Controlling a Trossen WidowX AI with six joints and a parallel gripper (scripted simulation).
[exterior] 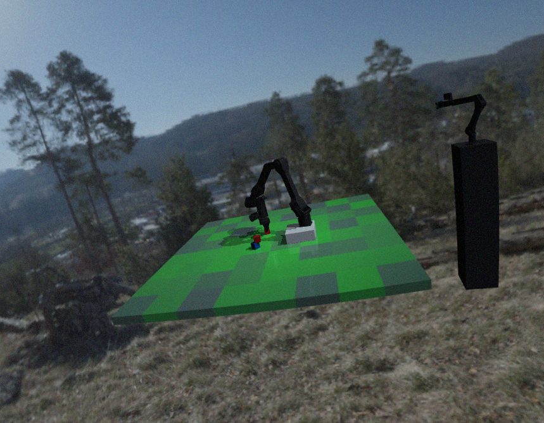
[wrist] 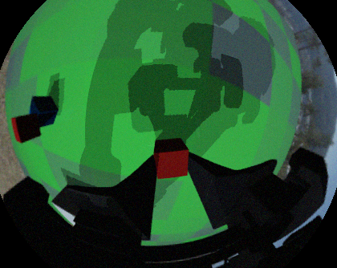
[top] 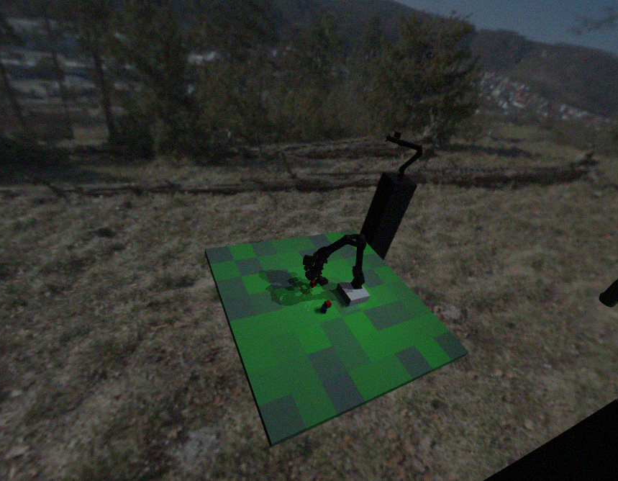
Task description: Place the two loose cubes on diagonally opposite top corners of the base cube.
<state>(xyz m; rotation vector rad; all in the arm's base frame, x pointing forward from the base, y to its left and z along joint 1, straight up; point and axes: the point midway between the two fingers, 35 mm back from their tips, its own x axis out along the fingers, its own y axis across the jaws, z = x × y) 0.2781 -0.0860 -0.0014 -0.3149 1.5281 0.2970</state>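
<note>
The blue base cube [top: 323, 309] [exterior: 255, 246] [wrist: 50, 116] stands on the green board. One red cube [top: 327, 304] [exterior: 256, 238] [wrist: 28, 128] sits on top of it, offset to one side over a corner. The other red cube [top: 313, 284] [exterior: 266, 232] [wrist: 172, 165] is apart from them, at board level as far as I can tell. My gripper [top: 314, 281] [exterior: 266, 228] [wrist: 169, 156] points down with a fingertip against each side of this cube and is shut on it. The fingers partly hide the cube in the top and exterior views.
The white block [top: 356, 296] [exterior: 301, 235] under the arm's base is near the cubes. The green and grey checkered board [top: 278, 341] [exterior: 226, 291] carries everything. A second arm stands on a black pillar [top: 383, 217] [exterior: 475, 213] beyond the board.
</note>
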